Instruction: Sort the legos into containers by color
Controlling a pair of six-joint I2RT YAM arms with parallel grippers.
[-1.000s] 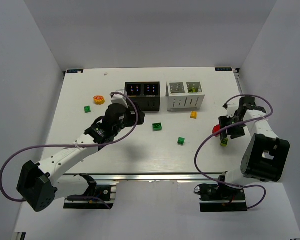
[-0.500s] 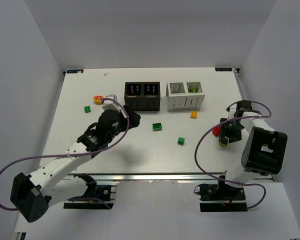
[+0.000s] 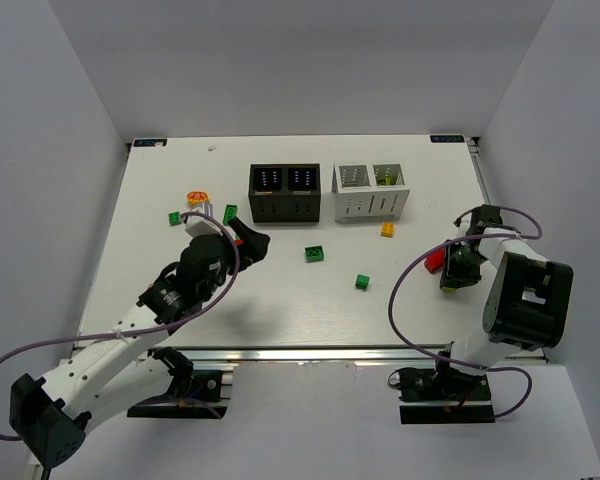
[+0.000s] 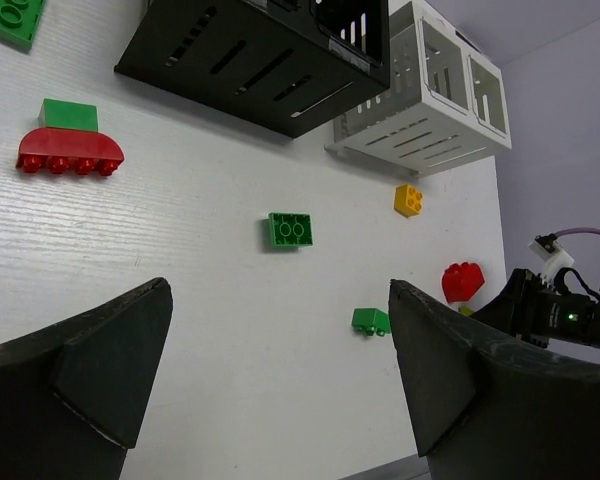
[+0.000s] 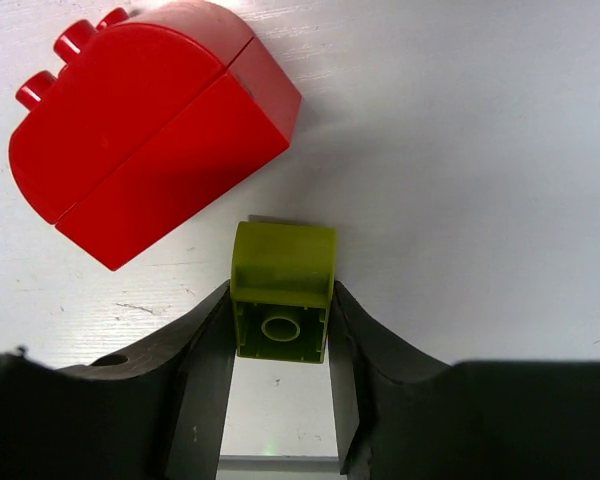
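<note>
The white bench [image 3: 310,300] carries everything. Ahead of the left end effector [image 4: 280,330], whose jaws stand wide apart, are the black container [image 4: 250,60] and, more to the right, the white container [image 4: 430,90]. The right end effector [image 5: 282,340] is clamped on a lime lego [image 5: 283,265], held between its two fingers [image 5: 205,360]. A red rounded lego [image 5: 150,130] lies just beyond them, to the left.
</note>
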